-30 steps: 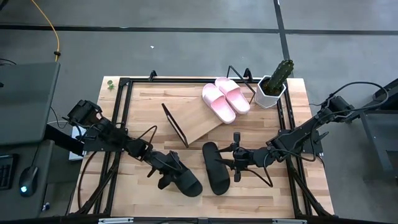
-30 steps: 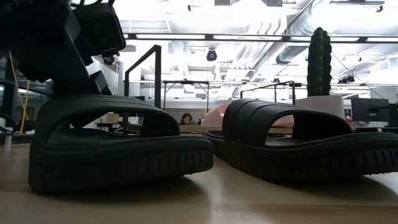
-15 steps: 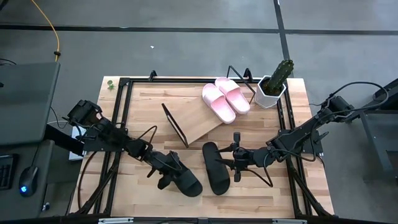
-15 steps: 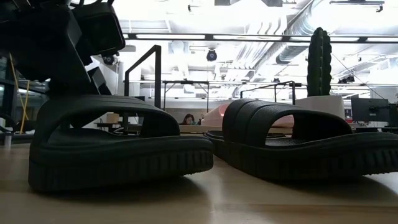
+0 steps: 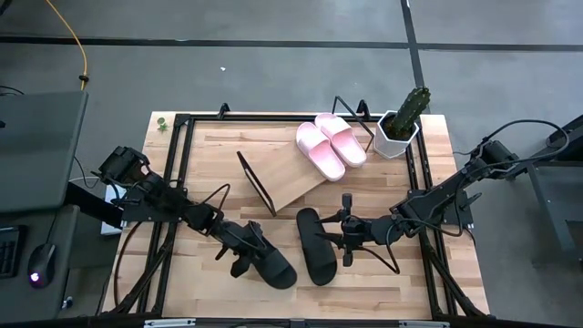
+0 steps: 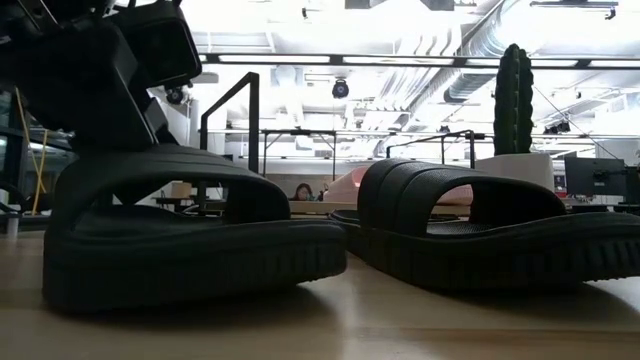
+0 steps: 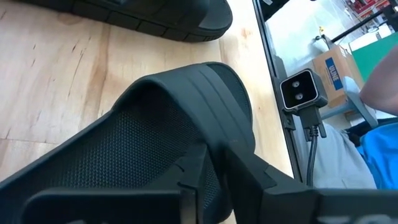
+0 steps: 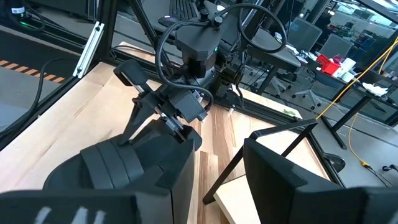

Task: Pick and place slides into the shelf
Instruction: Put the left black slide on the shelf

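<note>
Slides: left black rubber slide [image 5: 270, 264] is clamped at its strap by left gripper [image 5: 244, 248] on wooden tabletop [image 5: 209, 182]. Right black slide [image 5: 316, 246] lies on the tabletop, not held by right gripper [image 5: 347, 231]. Pink pair [image 5: 330, 143] sits on slanted light-wood shelf [image 5: 287, 178]. Pickup in hand; lifts to shelf likely needed next.

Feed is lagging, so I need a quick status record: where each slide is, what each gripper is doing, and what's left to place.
pink slides: both on the shelf, at its upper right end
left black slide: on the table, front left
right black slide: on the table, beside the other
left gripper: shut on left black slide at its strap
right gripper: part open above the table, holding nothing
cactus pot: back right corner
remaining: both black slides
</note>
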